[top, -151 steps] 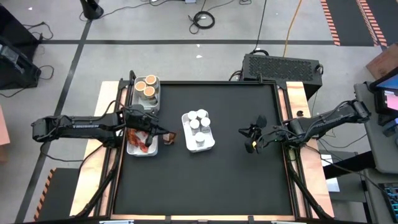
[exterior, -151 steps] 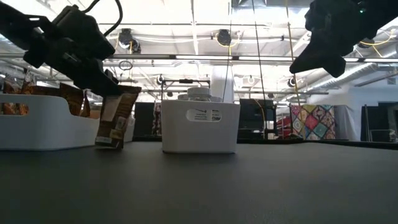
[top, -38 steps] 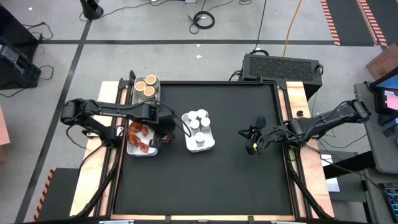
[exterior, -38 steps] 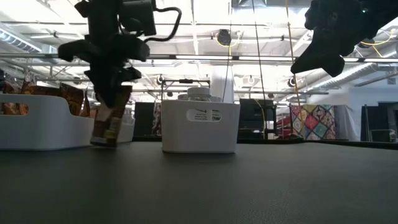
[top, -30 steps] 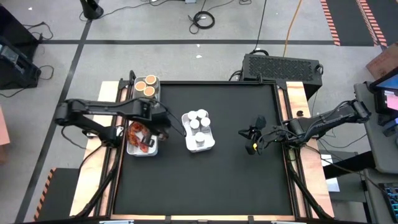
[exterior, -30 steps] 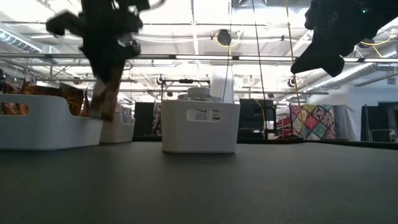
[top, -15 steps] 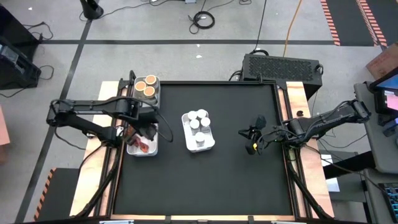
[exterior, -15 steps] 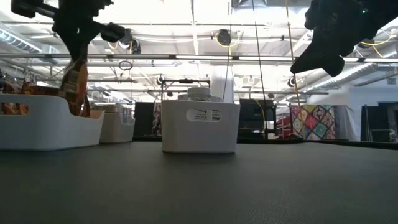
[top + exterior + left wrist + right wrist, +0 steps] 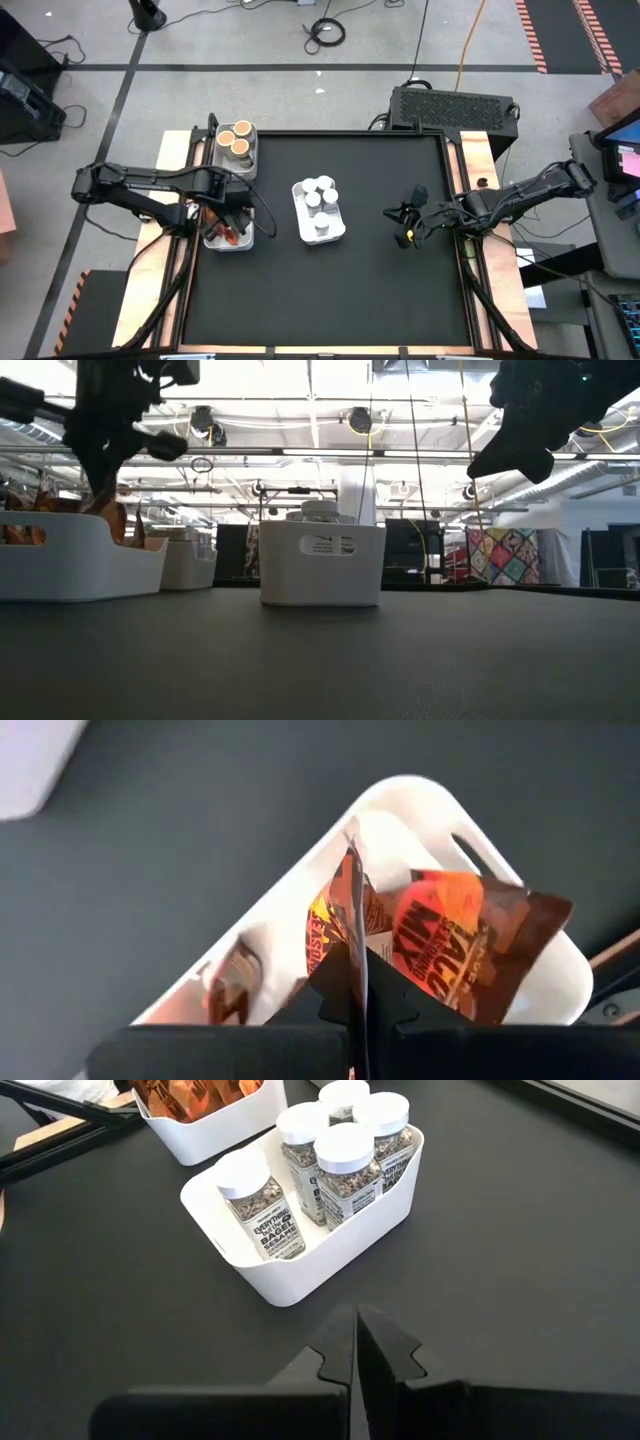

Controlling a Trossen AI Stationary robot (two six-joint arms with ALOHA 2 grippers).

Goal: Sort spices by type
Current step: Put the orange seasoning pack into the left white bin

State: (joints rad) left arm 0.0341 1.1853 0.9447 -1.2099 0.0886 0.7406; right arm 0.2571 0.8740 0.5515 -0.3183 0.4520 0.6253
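While the left gripper (image 9: 232,215) pinches a packet (image 9: 345,935) over the packet tray (image 9: 243,240) by the table's left edge, we read "Everything but the Bagel" on jars (image 9: 342,1162) mid-table; open mat separates them from the right gripper (image 9: 402,224), fingers together.

Three white trays (image 9: 336,232) on black table (image 9: 380,290); black box (image 9: 452,106) beyond far edge.
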